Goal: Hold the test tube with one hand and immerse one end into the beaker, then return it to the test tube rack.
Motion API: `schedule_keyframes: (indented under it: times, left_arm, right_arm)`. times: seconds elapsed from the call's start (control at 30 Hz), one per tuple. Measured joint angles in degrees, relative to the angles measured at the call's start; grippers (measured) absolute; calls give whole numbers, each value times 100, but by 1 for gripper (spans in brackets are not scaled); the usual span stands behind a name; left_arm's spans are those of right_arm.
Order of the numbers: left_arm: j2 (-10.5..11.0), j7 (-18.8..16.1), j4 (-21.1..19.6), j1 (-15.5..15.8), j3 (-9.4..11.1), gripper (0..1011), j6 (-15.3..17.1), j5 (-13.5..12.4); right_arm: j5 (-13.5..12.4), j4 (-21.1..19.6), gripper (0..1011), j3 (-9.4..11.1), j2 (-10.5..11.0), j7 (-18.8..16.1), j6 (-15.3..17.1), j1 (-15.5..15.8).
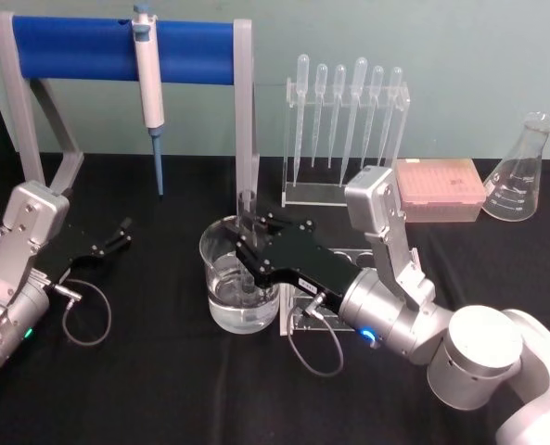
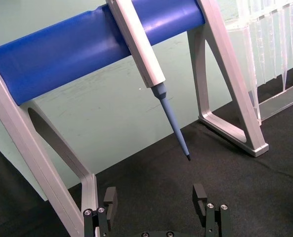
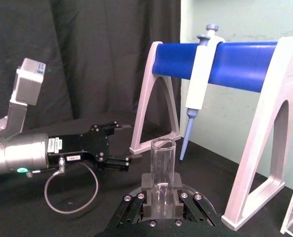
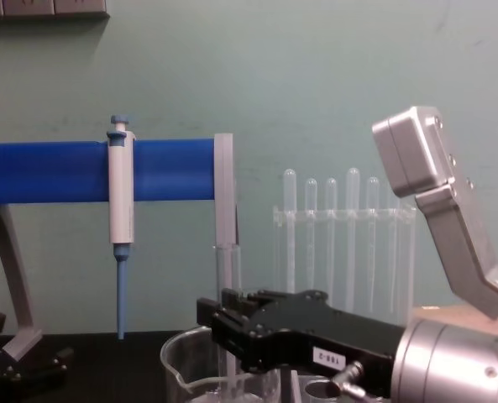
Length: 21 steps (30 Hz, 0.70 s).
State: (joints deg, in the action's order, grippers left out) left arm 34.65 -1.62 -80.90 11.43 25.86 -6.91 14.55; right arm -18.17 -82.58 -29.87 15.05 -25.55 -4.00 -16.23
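Your right gripper (image 1: 248, 243), the black flat-jawed hand on its silver metal wrist, is reaching in from the right and sits over the wide clear glass beaker (image 1: 221, 295) near the middle of the black table (image 1: 163, 371). Its jaws are clamped on the clear round-bottomed glass test tube (image 1: 248, 209), which stands upright between them; in the right wrist view you can see the tube's open rim (image 3: 163, 144) rising above the black fingers (image 3: 151, 197) that pinch it from both sides. The tube's lower end goes down inside the beaker, which holds clear liquid in its bottom part; you cannot quite tell how deep the tip sits in it. From the chest view the tube (image 4: 227, 277) rises above the gripper body (image 4: 232, 332) and the beaker's rim (image 4: 177, 348) curves below it. Your left gripper (image 1: 121, 232) rests low near the table's left side, well apart from the beaker, with its two fingers (image 2: 109, 197) spread apart and nothing between them. Behind it stands the blue-barred grey stand (image 1: 117, 51) with the white-and-blue pipettor (image 1: 148, 83) hanging from it. Farther back to the right are the clear rack of thin plastic pipettes (image 1: 344, 120), a pink tip box (image 1: 439, 190) and a clear conical glass flask (image 1: 518, 171).
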Motion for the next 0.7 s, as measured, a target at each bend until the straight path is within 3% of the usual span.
schedule_keyframes:
  times: [0.23, 0.47, 0.7]
  left_arm:
    - [0, 0, 0, 0, 0, 1000, 0, 0]
    - [0, 0, 0, 0, 0, 1000, 0, 0]
    - [0, 0, 0, 0, 0, 1000, 0, 0]
  right_arm:
    - [-36, -432, 227, 43, 8, -2, 320, -61]
    - [-172, -1179, 227, 204, 114, 79, 646, -189]
    - [-380, -2061, 227, 609, 431, 347, 823, 6]
